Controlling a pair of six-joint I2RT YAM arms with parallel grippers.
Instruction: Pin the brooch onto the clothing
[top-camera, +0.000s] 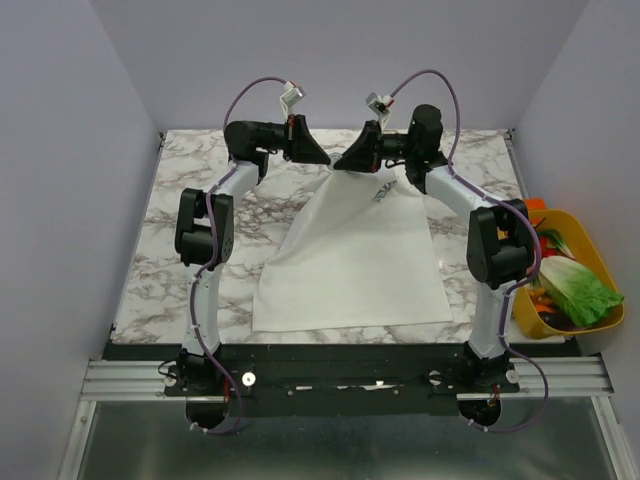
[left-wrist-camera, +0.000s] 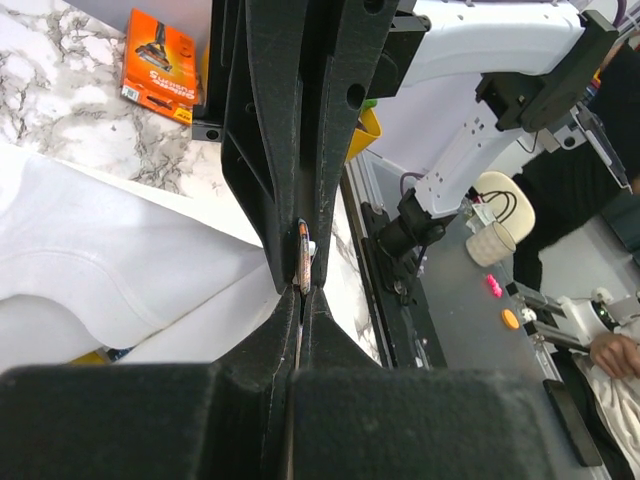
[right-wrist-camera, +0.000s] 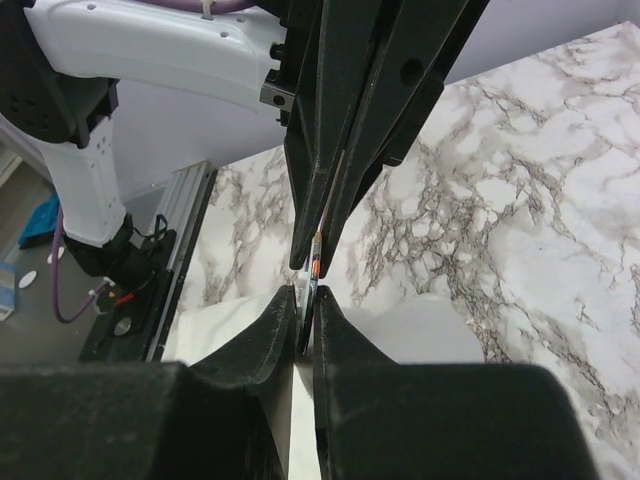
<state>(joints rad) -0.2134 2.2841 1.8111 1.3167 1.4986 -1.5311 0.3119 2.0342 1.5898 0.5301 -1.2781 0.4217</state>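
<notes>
Edge-on brooch (left-wrist-camera: 303, 257), thin orange sliver, clamped in left gripper (left-wrist-camera: 300, 295); right gripper (right-wrist-camera: 305, 297) flanking it, grip unclear.

Matt white cloth T-shirt (top-camera: 350, 260) on a smooth, faintly glossy marble-patterned table top (top-camera: 180, 170). At 12 o'clock, the grainy matt-black plastic left gripper (left-wrist-camera: 302, 292) and a shiny orange-edged round brooch (left-wrist-camera: 303, 258); at 3 o'clock, a glossy yellow plastic tub (top-camera: 585, 240).

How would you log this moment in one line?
stage: brooch held near clothing | left hand: shut on brooch | right hand: shut on brooch | pinned: not yet
</notes>
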